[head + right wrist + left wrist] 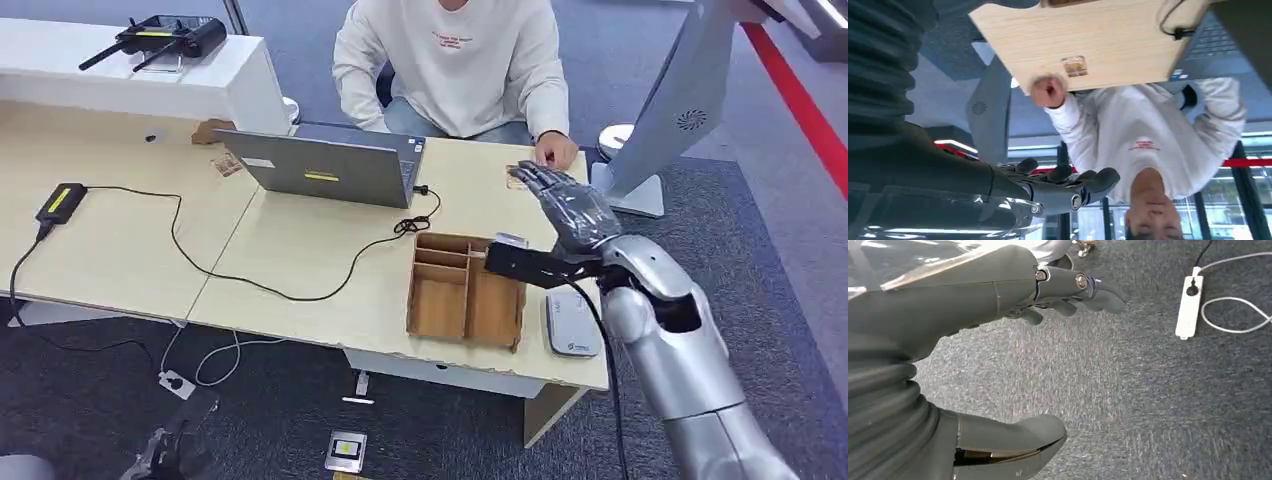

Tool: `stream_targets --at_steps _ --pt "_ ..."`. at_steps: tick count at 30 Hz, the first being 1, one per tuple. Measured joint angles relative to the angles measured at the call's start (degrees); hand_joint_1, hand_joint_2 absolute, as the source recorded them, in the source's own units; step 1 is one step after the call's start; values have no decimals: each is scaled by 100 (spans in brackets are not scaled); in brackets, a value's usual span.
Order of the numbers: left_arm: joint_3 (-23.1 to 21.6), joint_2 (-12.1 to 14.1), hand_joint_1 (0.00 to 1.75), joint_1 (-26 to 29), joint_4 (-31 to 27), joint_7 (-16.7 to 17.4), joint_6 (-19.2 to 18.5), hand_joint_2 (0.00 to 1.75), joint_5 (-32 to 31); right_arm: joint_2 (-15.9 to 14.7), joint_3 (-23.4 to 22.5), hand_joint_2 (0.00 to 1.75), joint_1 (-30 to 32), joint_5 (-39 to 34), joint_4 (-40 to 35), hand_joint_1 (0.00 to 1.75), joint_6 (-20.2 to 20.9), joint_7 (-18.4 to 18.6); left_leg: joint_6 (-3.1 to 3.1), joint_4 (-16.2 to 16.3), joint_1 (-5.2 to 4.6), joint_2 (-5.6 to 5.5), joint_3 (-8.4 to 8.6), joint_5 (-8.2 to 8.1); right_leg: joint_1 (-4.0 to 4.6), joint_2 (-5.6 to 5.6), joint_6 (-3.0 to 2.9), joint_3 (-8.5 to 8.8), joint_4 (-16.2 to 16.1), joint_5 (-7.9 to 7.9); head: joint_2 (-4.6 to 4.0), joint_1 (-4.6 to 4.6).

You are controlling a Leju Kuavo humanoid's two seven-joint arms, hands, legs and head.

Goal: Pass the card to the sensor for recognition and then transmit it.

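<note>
A small brown card [515, 179] lies flat on the wooden table [300, 250] near its far edge, just in front of a person's fist [556, 151]. In the right wrist view the card [1075, 65] sits beside that fist [1048, 91]. My right hand [566, 206] is raised above the table close to the card, fingers stretched out toward the person and holding nothing; its fingers [1068, 186] are spread. A white flat sensor [572, 325] lies on the table under my right forearm. My left hand [1068, 290] hangs over the carpet, fingers extended and empty.
A wooden compartment tray [465, 290] stands left of the sensor. A grey laptop [330, 165] with a black cable sits mid-table, and a grey monitor [680, 100] stands at the right. The person in a white sweater [450, 60] sits opposite. A power strip [1189, 305] lies on the floor.
</note>
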Motion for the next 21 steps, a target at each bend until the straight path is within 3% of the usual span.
stream_targets --at_steps 9,21 --pt "1045 -370 0 -90 129 -63 -155 175 -315 623 230 175 -229 -11 1316 0 -702 -199 0 1 0 -6 -3 0 1 -3 0 0 0 -1 0 0" --pt "1707 -492 0 -189 378 -177 -188 175 -503 811 315 175 -350 -26 2022 0 -733 -197 0 1 0 -5 -2 0 1 -3 0 -2 -1 -1 0 0"
